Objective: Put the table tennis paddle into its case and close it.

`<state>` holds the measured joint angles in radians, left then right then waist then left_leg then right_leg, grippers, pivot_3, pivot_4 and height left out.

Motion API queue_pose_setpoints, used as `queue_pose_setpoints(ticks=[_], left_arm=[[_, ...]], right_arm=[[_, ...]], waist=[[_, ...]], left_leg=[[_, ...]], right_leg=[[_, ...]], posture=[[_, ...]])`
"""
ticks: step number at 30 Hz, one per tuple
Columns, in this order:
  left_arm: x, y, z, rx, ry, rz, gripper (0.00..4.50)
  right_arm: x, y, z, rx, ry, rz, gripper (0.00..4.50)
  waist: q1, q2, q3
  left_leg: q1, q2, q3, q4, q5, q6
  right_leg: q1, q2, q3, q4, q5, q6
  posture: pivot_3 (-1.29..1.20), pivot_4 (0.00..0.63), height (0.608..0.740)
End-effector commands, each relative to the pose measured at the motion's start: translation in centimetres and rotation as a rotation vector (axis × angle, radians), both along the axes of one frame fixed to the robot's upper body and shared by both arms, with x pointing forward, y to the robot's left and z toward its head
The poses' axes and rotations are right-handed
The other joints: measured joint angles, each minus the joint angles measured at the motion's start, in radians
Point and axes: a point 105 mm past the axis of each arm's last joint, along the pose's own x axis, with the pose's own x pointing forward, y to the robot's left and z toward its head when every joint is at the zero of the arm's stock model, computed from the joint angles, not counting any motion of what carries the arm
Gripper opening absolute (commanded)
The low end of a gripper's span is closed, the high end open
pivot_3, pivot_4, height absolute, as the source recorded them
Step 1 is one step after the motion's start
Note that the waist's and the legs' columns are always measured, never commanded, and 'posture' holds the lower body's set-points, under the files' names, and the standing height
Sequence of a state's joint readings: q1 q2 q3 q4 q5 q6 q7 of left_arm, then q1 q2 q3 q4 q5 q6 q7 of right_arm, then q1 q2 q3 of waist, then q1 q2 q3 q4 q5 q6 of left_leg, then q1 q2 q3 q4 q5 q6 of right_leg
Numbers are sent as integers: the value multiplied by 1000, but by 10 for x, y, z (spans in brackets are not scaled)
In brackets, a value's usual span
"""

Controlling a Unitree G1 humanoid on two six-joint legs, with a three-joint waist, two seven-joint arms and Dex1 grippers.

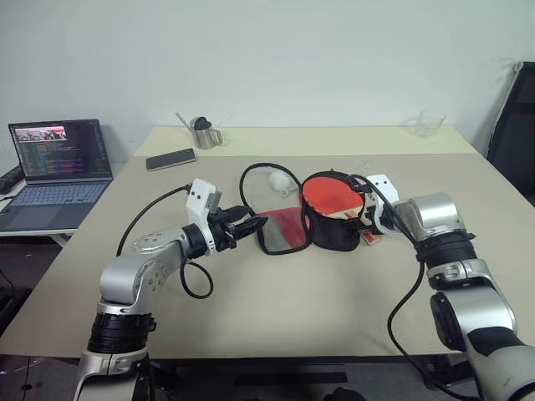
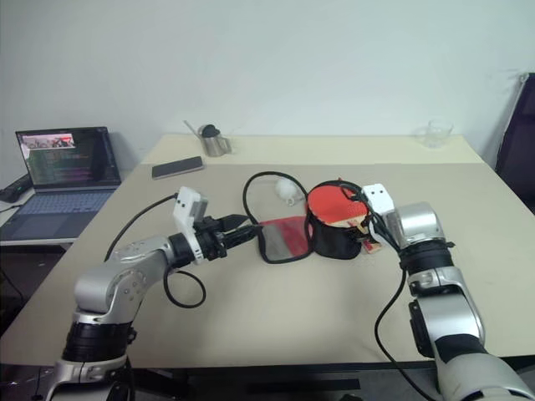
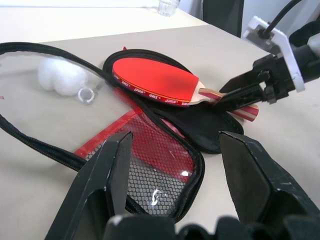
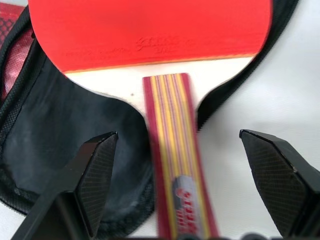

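Our right end effector (image 4: 175, 185) stands wide, its two black fingers (image 4: 95, 175) spread on either side of the table tennis paddle (image 3: 155, 80) handle without pressing it, so we hold nothing there; we judge this the pose of a release, the bat having been laid where it should go. The paddle rests with its red face over the black inner half of the case (image 1: 322, 225), the handle pointing toward about four o'clock in the head views, out over the case's edge toward that arm. It lies on the open lining, not yet enclosed.

Our left end effector (image 1: 249, 225) sits at about nine o'clock of the case, fingers partly open in the air, above and short of the red mesh flap (image 3: 155, 170), with nothing between them. We take that position as a way to keep that hand clear and out of the bat's way.

The black zip edge loops loose across the bench (image 1: 276, 309) toward twelve o'clock, beside a small white object (image 1: 277, 180). Still ahead, we judge: seat the handle fully, fold the flap over, run the zip.
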<state>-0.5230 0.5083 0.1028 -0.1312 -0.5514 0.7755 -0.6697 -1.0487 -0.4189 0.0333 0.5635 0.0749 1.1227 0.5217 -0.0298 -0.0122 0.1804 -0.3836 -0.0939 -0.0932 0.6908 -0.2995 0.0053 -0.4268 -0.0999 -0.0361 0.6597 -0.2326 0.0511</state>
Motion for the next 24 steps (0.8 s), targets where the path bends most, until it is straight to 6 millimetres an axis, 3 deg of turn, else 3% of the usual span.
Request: queue_pose_setpoints(ticks=[1, 4, 7, 14, 15, 24], left_arm=[[-3, -3, 13, 3, -56, -21, 2971], [-2, -5, 14, 2, -60, -27, 2971], [-2, -4, 14, 4, -60, -26, 2971], [-4, -2, 14, 7, -60, -20, 2971], [-4, -1, 14, 7, -60, -18, 2971], [-5, 0, 14, 9, -59, -12, 2971]], right_arm=[[3, 2, 15, 32, -36, 45, 4347], [3, 5, 3, 60, 1, 62, 4347], [2, 9, -5, 85, 31, 74, 3757], [4, 10, -14, 75, 34, 66, 1335], [5, 9, -13, 72, 28, 62, 1151], [13, 1, 9, 63, -34, 62, 1157]], waist=[[-1, 0, 0], [-2, 0, 0], [-2, 0, 0], [-2, 0, 0], [-3, 0, 0], [-2, 0, 0]], left_leg=[[0, 0, 0, 0, 0, 0], [1, 0, 0, 0, 0, 0], [1, 0, 0, 0, 0, 0], [1, 0, 0, 0, 0, 0], [1, 1, 0, 0, 0, 0], [1, 0, 0, 0, 0, 0]], right_leg=[[0, 0, 0, 0, 0, 0], [0, 0, 0, 0, 0, 0], [0, 0, 0, 0, 0, 0], [0, 0, 0, 0, 0, 0], [0, 0, 0, 0, 0, 0], [1, 0, 0, 1, 0, 0]], posture=[[0, 150, 740], [0, 150, 740], [0, 150, 740], [0, 150, 740], [0, 150, 740], [0, 150, 740]])
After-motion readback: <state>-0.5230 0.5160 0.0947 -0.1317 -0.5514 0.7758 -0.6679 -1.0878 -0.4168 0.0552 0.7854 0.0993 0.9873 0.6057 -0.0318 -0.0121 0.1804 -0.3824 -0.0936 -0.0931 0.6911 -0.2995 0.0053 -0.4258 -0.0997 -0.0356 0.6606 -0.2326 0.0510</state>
